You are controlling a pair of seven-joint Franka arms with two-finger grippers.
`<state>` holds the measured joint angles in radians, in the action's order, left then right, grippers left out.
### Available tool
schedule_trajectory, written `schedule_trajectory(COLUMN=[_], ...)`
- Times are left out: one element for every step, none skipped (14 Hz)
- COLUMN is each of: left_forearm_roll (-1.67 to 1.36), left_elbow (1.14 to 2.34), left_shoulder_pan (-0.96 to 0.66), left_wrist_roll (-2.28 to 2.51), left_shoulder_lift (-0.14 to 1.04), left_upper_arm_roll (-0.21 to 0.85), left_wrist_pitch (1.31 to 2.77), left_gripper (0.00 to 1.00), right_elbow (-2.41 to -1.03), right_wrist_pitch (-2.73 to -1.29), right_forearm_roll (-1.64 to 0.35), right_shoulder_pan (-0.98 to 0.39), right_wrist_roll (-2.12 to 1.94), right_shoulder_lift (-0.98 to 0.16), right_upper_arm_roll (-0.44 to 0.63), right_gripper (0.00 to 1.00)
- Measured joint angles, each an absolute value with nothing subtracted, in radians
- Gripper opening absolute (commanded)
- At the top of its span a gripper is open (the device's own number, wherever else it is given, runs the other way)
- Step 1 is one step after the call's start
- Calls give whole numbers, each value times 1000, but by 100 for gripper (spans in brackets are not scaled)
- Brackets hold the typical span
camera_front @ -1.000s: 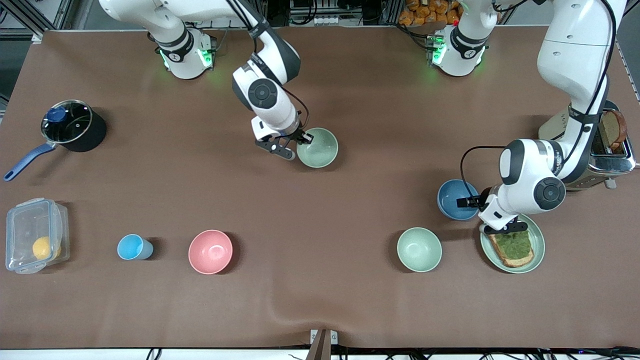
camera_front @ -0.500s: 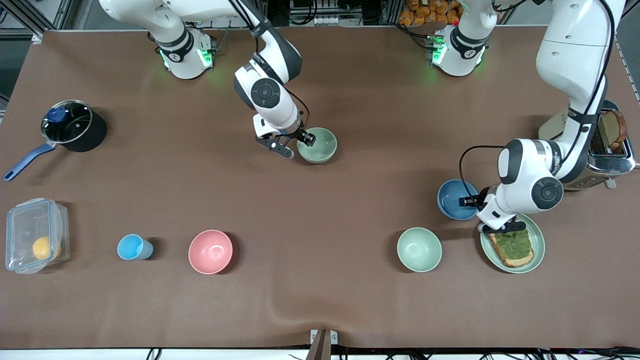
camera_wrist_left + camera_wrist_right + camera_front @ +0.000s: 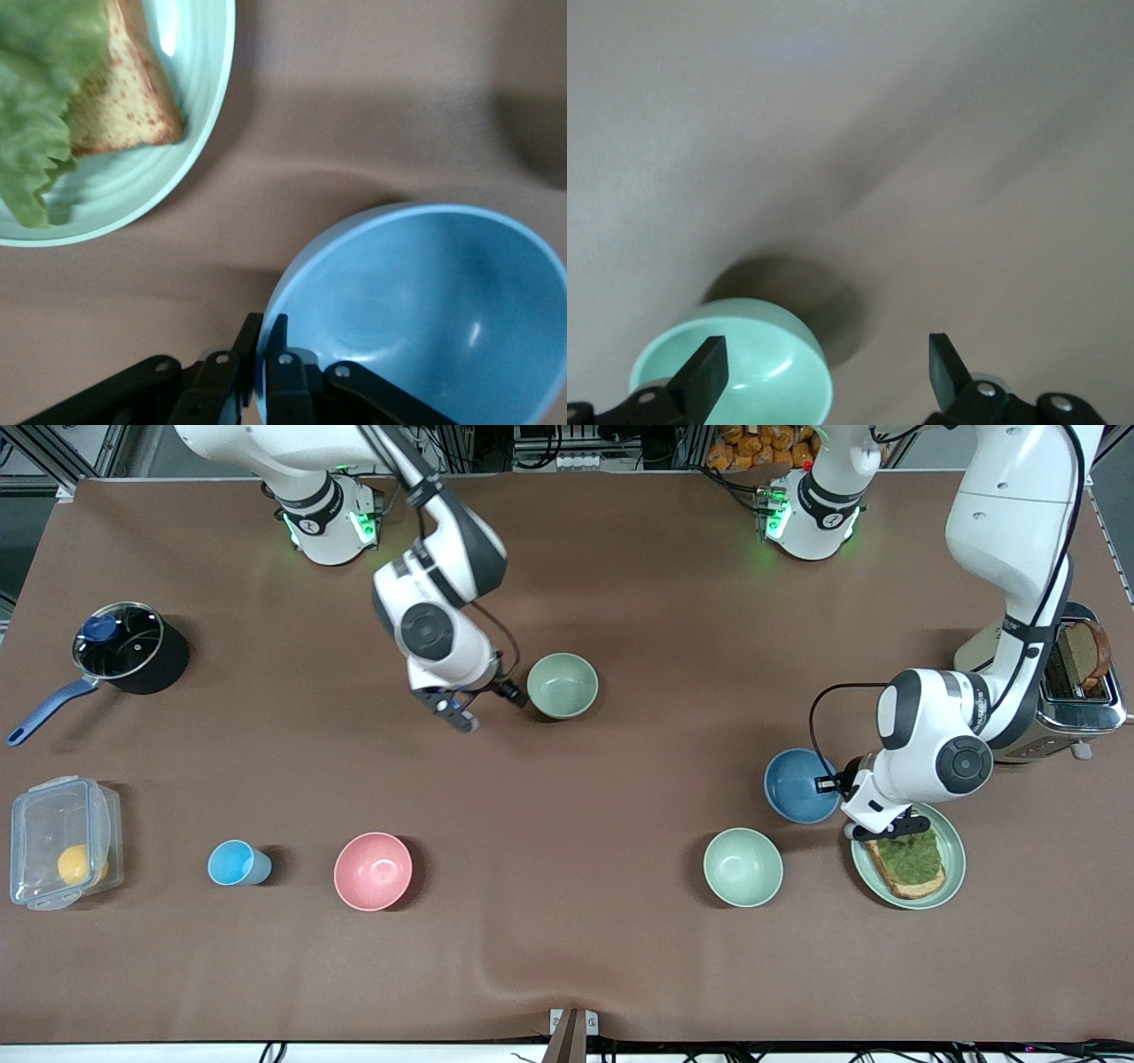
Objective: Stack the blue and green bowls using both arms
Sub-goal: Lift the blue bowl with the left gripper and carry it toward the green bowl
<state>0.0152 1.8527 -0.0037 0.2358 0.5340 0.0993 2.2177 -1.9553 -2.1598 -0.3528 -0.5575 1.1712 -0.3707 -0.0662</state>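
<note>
The right gripper (image 3: pixel 483 707) has been drawn off the matte sage-green bowl (image 3: pixel 563 685) mid-table, jaws wide. The round matte blue bowl (image 3: pixel 799 785), beside the toast plate (image 3: pixel 950 862), is pinched by the left gripper (image 3: pixel 834 784); stacking remains undone.

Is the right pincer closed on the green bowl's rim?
No: in the front view the right pincer stands open beside the green bowl, apart from its rim, and the bowl rests on the table alone.

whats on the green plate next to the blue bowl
A slice of toast topped with a lettuce leaf lies on the green plate. The left gripper, shut on the blue bowl, belongs to an arm that covers the plate's edge nearest that bowl.
</note>
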Motion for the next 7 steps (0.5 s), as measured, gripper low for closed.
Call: schedule_trajectory(left_forearm_roll=[15,15,15,15,15,15,15], left_elbow=[1853,1853,1853,1853,1853,1853,1853], left_shoulder_pan=[-4,-4,-3,-3,-3,-4,-4], left_wrist_roll=[238,238,238,238,240,248,272], left_shoulder_lift=[524,517,511,503,493,480,466], left_upper_arm_roll=[99,100,106,118,135,156,181], left_wrist_pitch=[2218,2218,2218,2216,2209,2197,2185], left_gripper=[0,0,0,0,0,0,0], right_elbow=[-1956,-1957,-1958,-1961,-1965,-1973,-1982], right_wrist_pitch=[-2160,-2161,-2167,-2183,-2205,-2236,-2271], right_forearm_roll=[-412,-457,-493,-522,-547,-570,-597], right_shoulder_pan=[-535,-514,-502,-497,-497,-499,-502], right_wrist_roll=[1170,1169,1169,1169,1169,1170,1170], right_shoulder_lift=[-374,-378,-386,-396,-408,-421,-436], right_upper_arm_roll=[-63,-61,-59,-59,-59,-62,-64], right_gripper=[100,100,100,100,100,100,100])
